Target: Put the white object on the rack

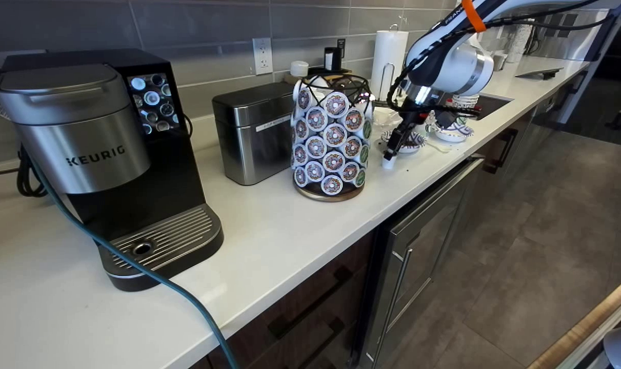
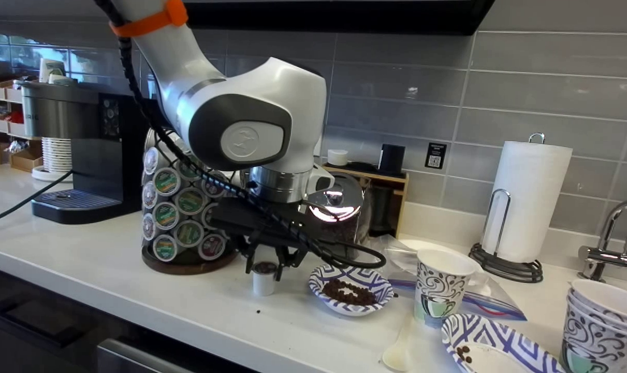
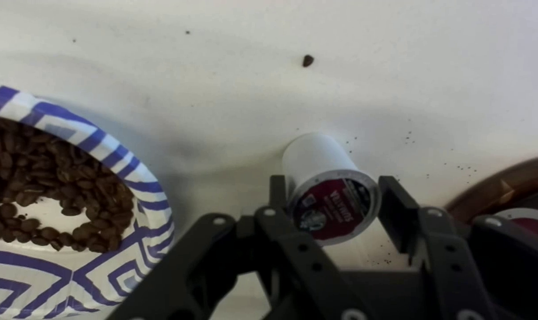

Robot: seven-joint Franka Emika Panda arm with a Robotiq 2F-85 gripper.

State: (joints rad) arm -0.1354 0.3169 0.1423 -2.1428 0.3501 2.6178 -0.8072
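White coffee pod (image 3: 311, 155) stands on the counter (image 2: 96, 248), beside the rack (image 2: 181, 268). Its maroon lid (image 3: 335, 200) can be read in the wrist view alone: SUMATRA, upside down, next to a round emblem (image 3: 313, 220). The gripper (image 3: 333, 191) has one finger (image 3: 277, 191) at each side of the pod; whether they press on it, I cannot tell. An exterior view gives KEURIG in full on the coffee maker (image 1: 105, 164) and FRAN on the arm (image 1: 446, 61). A dark label with a QR code (image 2: 436, 155) shows on the tiles (image 2: 525, 93) in an exterior view.
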